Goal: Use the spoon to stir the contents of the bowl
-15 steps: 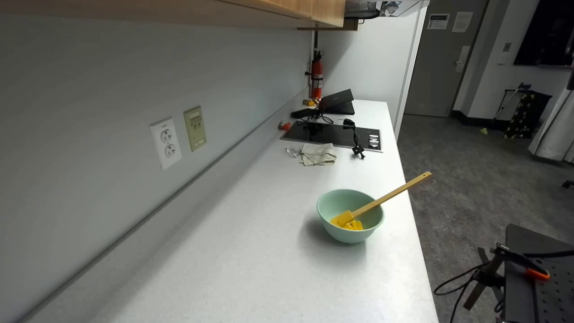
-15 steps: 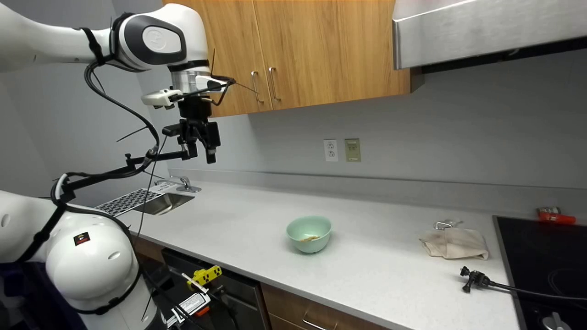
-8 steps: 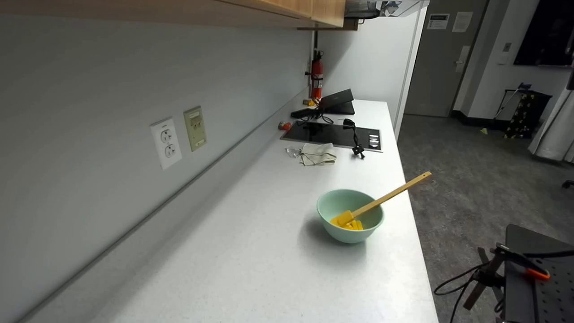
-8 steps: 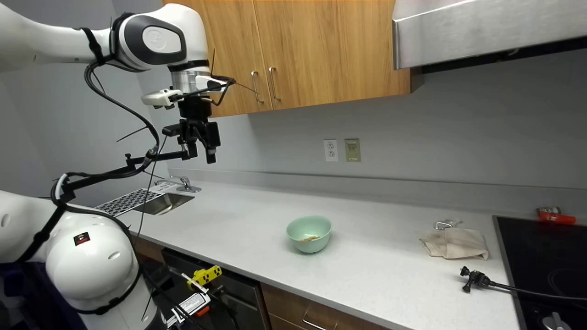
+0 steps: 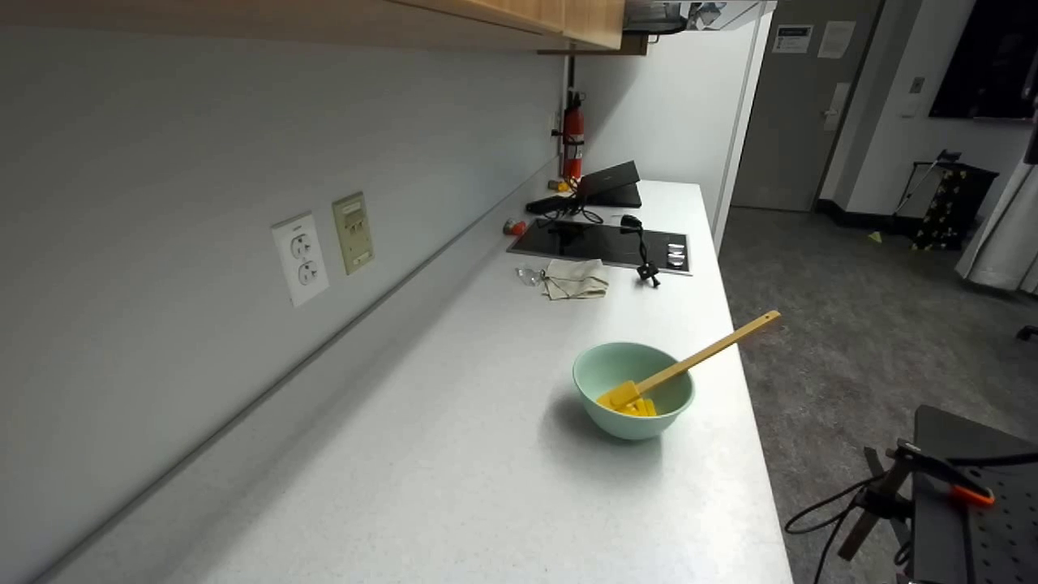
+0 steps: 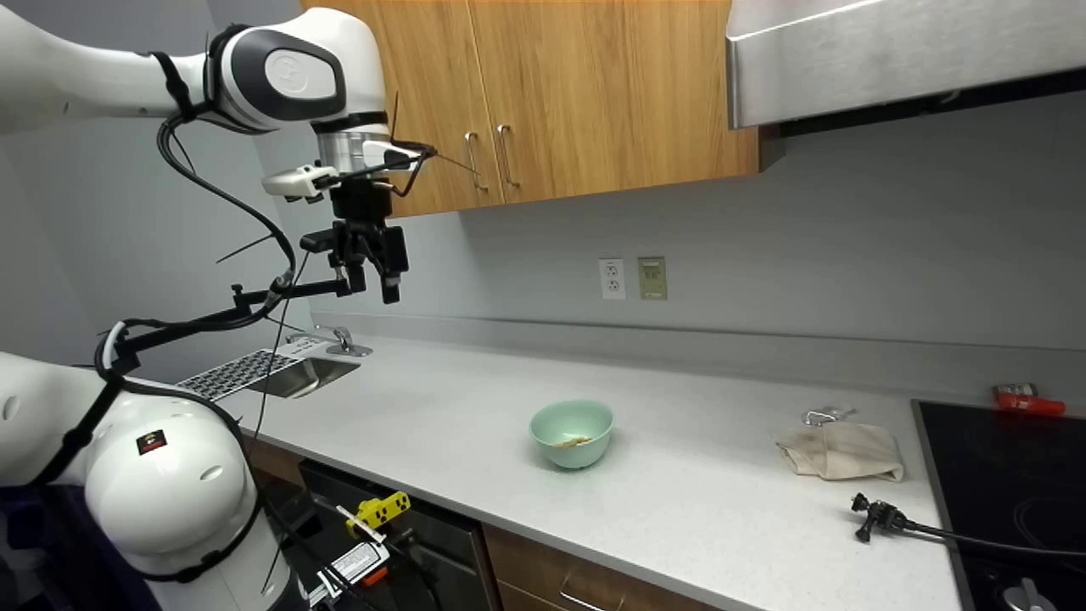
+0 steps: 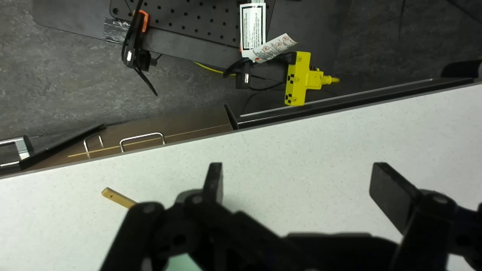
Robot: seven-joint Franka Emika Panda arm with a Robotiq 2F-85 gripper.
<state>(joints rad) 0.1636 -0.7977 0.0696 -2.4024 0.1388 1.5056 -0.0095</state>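
Note:
The pale mint-green bowl stands upright on the counter near its front edge; it also shows in an exterior view. The spoon leans in it, its yellow head down inside and its tan handle sticking out over the rim toward the counter edge. Yellow bits, the contents, lie at the bottom beside the head. My gripper hangs high above the counter, well apart from the bowl. In the wrist view my gripper is open and empty. There the spoon's handle end shows at the left; a gripper finger hides most of the bowl.
A folded cloth and a black cable mount lie beside the black cooktop. A sink is at the far left end. Wooden cabinets hang above the counter. A yellow power block is below the counter edge.

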